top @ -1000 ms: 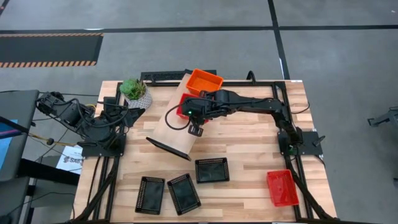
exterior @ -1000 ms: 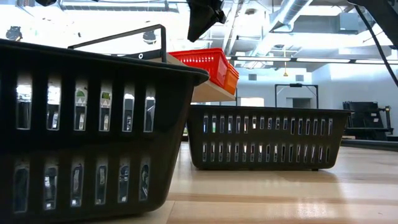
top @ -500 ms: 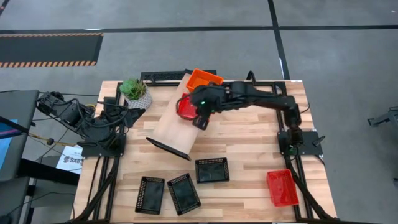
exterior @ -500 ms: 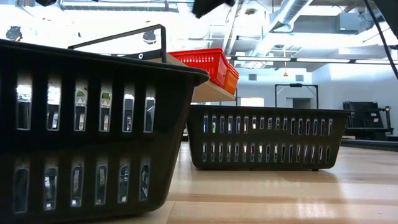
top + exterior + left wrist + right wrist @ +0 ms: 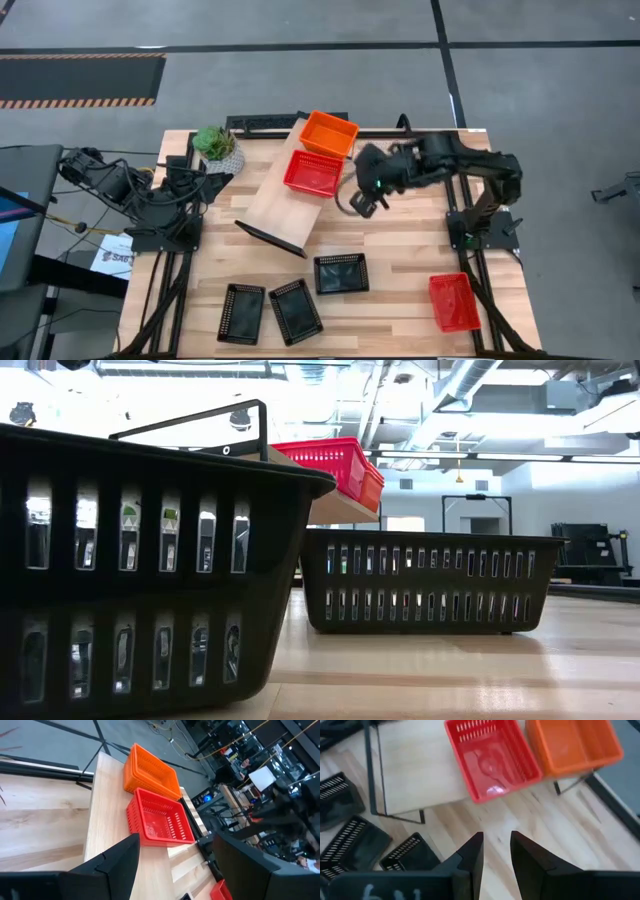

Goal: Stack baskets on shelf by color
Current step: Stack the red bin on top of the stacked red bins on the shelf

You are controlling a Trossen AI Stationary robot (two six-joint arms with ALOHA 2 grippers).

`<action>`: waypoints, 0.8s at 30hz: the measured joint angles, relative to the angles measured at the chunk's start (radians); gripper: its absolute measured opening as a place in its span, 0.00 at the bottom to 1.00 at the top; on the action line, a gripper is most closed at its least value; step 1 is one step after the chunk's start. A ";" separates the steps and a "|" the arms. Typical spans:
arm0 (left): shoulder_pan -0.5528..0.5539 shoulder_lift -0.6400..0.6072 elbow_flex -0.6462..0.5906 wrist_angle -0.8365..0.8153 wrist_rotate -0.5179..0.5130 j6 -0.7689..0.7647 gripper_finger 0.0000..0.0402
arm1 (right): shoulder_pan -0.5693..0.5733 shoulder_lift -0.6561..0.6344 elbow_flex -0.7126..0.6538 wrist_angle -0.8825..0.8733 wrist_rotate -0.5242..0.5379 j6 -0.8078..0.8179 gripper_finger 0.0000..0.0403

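Observation:
The shelf (image 5: 272,200), a light wood board on a dark frame, stands slantwise on the table. At its far end sits a stack of orange baskets (image 5: 329,132), and beside it a red basket (image 5: 313,173) rests on its bottom, also seen in the right wrist view (image 5: 492,757). My right gripper (image 5: 362,203) hangs open to the right of the shelf, above bare table, with nothing between its fingers (image 5: 496,845). My left gripper (image 5: 175,840) waits open at the table's left side (image 5: 205,182), facing the shelf.
Three black baskets (image 5: 241,313) (image 5: 296,310) (image 5: 341,273) lie on the table near its front edge. Another red basket (image 5: 454,301) lies at the front right. A potted plant (image 5: 218,147) stands at the far left beside the shelf.
My right gripper has gone from above the red basket on the shelf toward the table's right edge and upward, rolling as it went. It has left the top of the low view. The red basket on the shelf now shows uncovered.

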 joint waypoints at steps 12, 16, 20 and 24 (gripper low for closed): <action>0.000 0.018 0.000 0.000 0.021 -0.014 0.60 | 0.275 -0.210 -0.583 -0.004 -0.117 0.612 0.29; 0.000 0.018 0.000 0.000 0.026 -0.017 0.60 | 0.390 -0.287 -0.746 -0.004 -0.183 0.885 0.29; 0.000 0.018 0.000 0.000 0.026 -0.028 0.60 | 0.525 -0.338 -0.854 0.000 -0.262 1.148 0.29; 0.000 0.018 0.000 0.000 0.026 -0.035 0.60 | 0.659 -0.354 -0.919 0.028 -0.307 1.376 0.31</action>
